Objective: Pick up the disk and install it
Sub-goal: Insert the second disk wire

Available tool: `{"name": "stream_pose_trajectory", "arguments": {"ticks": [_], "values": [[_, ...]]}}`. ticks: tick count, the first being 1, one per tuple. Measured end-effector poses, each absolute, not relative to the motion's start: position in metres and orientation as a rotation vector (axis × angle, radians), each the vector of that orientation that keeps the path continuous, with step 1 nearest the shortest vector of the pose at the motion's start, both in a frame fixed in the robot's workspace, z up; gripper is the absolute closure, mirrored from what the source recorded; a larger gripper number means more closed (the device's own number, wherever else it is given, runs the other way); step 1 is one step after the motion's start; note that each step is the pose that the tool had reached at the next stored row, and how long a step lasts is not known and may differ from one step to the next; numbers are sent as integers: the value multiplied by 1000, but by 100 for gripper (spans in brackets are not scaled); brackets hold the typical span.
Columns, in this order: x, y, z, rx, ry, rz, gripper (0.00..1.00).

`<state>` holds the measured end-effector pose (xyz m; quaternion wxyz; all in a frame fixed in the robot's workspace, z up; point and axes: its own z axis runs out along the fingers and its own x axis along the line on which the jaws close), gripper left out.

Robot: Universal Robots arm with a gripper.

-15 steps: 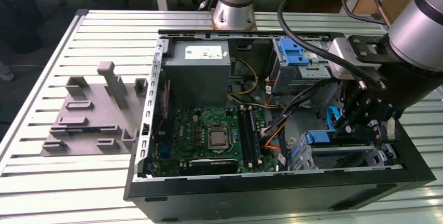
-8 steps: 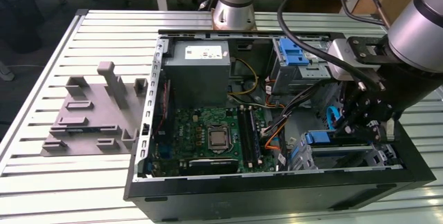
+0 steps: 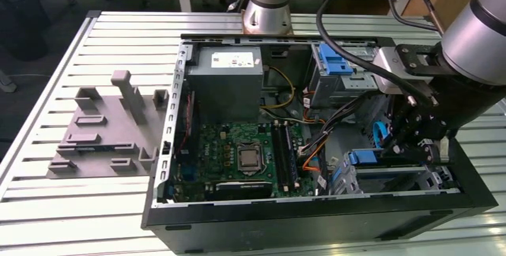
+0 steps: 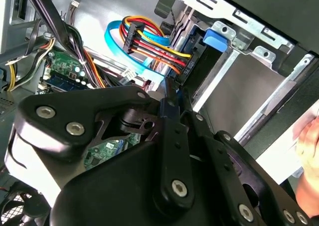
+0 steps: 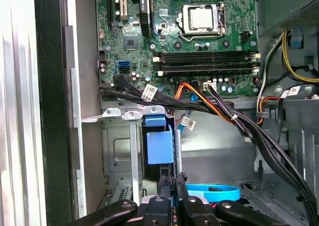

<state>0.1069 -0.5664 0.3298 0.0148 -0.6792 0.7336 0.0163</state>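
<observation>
Disk (image 5: 158,146) seemingly on edge, lengthwise in its bay, under gripper (image 5: 172,182).

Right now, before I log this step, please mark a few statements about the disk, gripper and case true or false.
1. The case lies open on the table. True.
2. The gripper is outside the case. False: it is inside, at the bay.
3. The disk lies on the table. False: it stands in the bay, right by the gripper.
4. A grey fixture sits on the table beside the case. True.
</observation>
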Motion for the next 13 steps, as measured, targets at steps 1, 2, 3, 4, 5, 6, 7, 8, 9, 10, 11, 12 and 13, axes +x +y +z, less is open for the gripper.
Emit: {"name": "stream_pose_trajectory", "arguments": {"ticks": [1, 2, 3, 4, 5, 6, 7, 8, 9, 10, 11, 12, 13], "values": [[107, -566, 330, -2114, 2283, 51, 84], [107, -566, 329, -2114, 2283, 51, 84], [107, -566, 329, -2114, 2283, 51, 84], [107, -566, 329, -2114, 2283, 51, 84], [107, -566, 329, -2114, 2283, 51, 84], [107, -566, 329, -2113, 2282, 53, 84], [107, -566, 329, -2113, 2283, 52, 83], [107, -566, 329, -2113, 2283, 52, 77], [107, -566, 330, -2113, 2283, 51, 71], [107, -566, 331, -2113, 2283, 52, 71], [107, -566, 332, -2113, 2283, 52, 65], [107, -566, 333, -2113, 2283, 52, 60], [107, -566, 334, -2113, 2283, 52, 60]]}}
